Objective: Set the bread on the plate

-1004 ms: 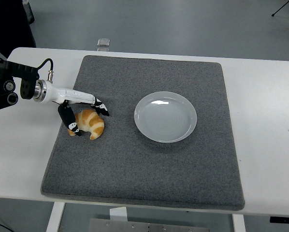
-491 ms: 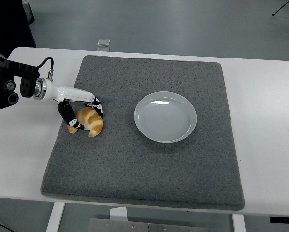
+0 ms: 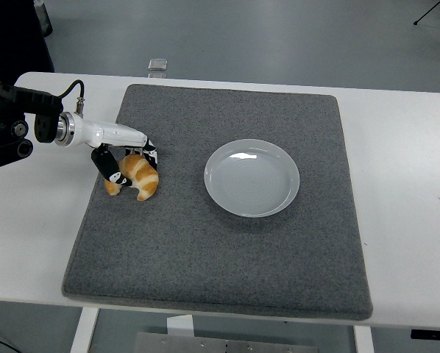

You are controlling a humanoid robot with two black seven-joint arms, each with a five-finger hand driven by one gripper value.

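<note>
The bread (image 3: 137, 176) is gripped by the curled fingers of the left hand (image 3: 124, 163) — raised slightly since half a second ago. The plate (image 3: 252, 177) is seen well to the hand's right on the mat (image 3: 220, 250) — unmoved.

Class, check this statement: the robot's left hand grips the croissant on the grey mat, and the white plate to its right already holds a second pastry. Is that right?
Not quite. The head view shows the white plate holding nothing. The rest stands: the left hand has its fingers closed on the croissant on the grey mat, with the plate to its right.
</note>
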